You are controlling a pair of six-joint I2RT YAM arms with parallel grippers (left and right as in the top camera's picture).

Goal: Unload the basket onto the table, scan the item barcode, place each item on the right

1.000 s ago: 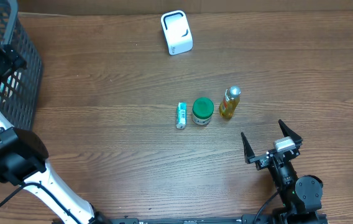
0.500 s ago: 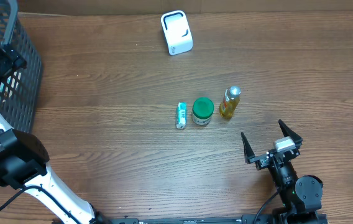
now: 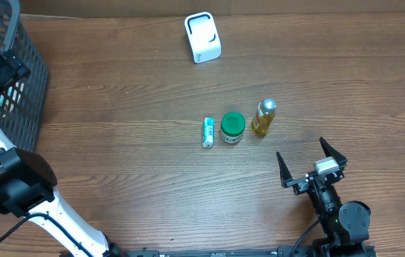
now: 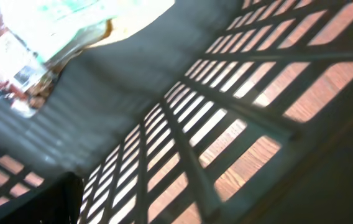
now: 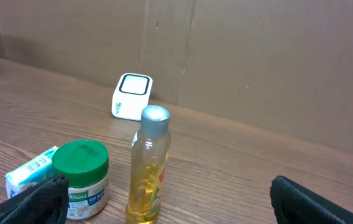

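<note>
A basket stands at the left edge of the surface, and packaged goods lie inside it. A scanner stands at the far edge, near the middle. Three items form a row at the centre:

1. A carton lies on the left.
2. A jar stands just beside the carton.
3. A bottle stands to the right of the jar, apart from it.

The right gripper sits at the near edge, to the right of the bottle.

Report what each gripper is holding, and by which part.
Nothing is held. The right gripper stands open and empty, short of the bottle; the left gripper, open at the basket, grips nothing either.
</note>
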